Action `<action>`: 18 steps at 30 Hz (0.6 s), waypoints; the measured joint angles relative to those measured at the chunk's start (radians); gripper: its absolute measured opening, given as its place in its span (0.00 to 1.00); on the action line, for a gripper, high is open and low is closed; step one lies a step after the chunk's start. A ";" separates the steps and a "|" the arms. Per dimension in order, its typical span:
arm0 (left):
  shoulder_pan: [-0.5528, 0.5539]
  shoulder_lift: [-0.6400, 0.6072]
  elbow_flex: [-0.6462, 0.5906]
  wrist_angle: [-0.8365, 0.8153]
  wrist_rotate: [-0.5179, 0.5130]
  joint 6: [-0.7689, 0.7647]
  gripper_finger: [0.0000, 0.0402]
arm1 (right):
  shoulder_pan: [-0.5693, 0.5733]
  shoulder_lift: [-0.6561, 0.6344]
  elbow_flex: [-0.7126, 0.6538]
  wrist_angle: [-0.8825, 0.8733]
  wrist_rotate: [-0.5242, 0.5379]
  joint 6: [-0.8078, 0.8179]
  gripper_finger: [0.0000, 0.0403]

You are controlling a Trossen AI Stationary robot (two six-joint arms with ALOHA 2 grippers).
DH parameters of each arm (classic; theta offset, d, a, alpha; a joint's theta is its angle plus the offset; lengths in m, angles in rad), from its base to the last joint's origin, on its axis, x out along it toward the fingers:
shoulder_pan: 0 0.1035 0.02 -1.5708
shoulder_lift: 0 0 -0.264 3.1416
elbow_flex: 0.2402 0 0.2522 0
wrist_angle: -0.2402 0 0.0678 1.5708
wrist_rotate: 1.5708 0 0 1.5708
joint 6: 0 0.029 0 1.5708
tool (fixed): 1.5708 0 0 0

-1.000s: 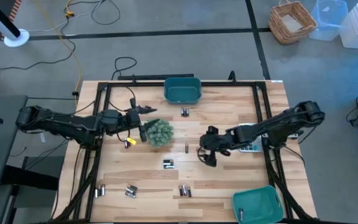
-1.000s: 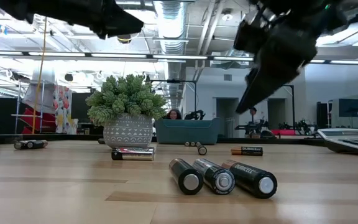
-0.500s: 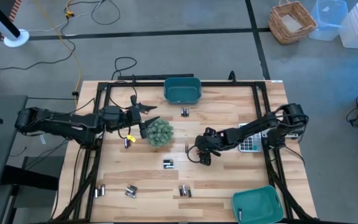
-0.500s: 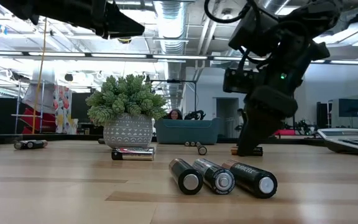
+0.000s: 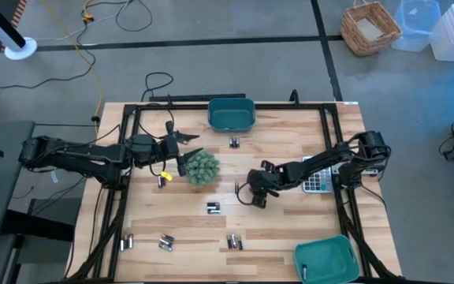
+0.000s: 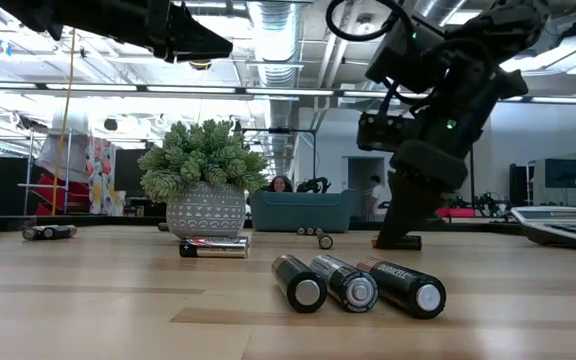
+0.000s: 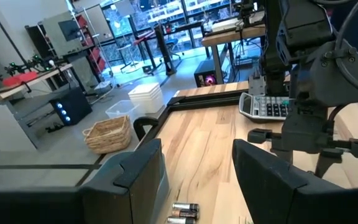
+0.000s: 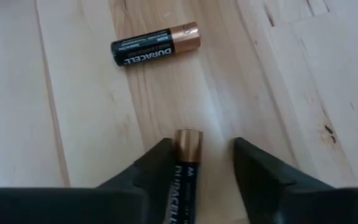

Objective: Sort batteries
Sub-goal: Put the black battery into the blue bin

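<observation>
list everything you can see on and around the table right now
batteries: several singles and small groups, dark and silvery, scattered over the table; exact count unclear
battery in the jaws: one, black and copper, lying between the right gripper's fingers
teal bins: two, one at the far middle edge, one at the near right corner
plant: one, green, in a patterned grey pot, left of centre
calculator: one, grey, right side
yellow tag: one, beside the plant
table: one, light wood, black frame
wicker basket: one, tan, on the floor beyond the table
left gripper: dark, jaws open and empty, by the plant
right gripper: dark, jaws open, low at the table's centre
</observation>
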 joint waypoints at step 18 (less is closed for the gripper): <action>0.000 0.000 0.000 0.000 -0.001 0.000 0.48 | 0.000 -0.005 -0.002 0.020 0.000 0.008 0.05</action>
